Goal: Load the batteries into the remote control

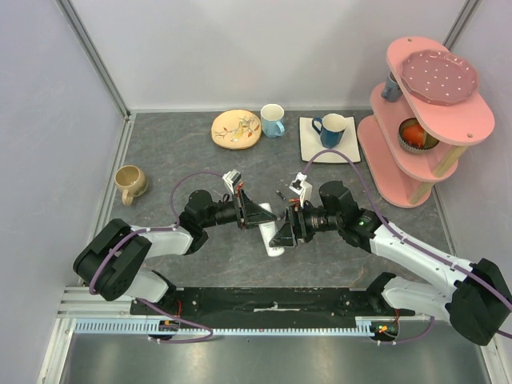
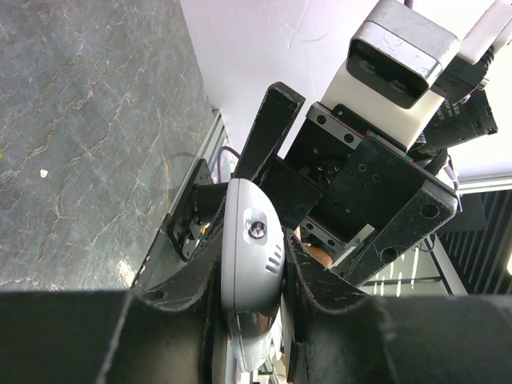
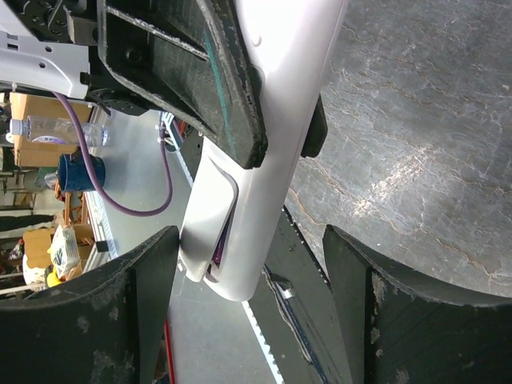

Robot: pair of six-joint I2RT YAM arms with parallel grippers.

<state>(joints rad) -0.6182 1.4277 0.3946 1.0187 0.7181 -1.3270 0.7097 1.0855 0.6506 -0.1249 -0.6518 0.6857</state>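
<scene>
Centrally in the top view, the remote (image 1: 273, 240) is a slim white bar, held well above the grey table (image 1: 176, 156) between the two claws. The left wrist view shows its rounded pale back (image 2: 250, 264) with one small screw and a few ribbed slots. The right wrist view shows its long white side (image 3: 264, 152), with a dark slot tinged purple near the lower end.

Along the top of the frame stand a round patterned plate (image 1: 236, 130), a blue mug (image 1: 272, 120) and a navy mug (image 1: 330, 128) on a square plate (image 1: 308, 144). A tan mug (image 1: 130, 182) sits at the left. What the mugs hold cannot be seen. At the upper right, a pink shelf (image 1: 376, 140) carries a bowl (image 1: 416, 136) with something orange-red in it and, on top, a dotted plate (image 1: 438, 76).

The left arm (image 1: 160, 240) reaches in from the lower left, the right arm (image 1: 400, 244) from the lower right. The left claw (image 1: 262, 216) is closed tight on the remote. The right claw (image 1: 282, 232) stands wide open around the remote's lower end, gripping nothing.
</scene>
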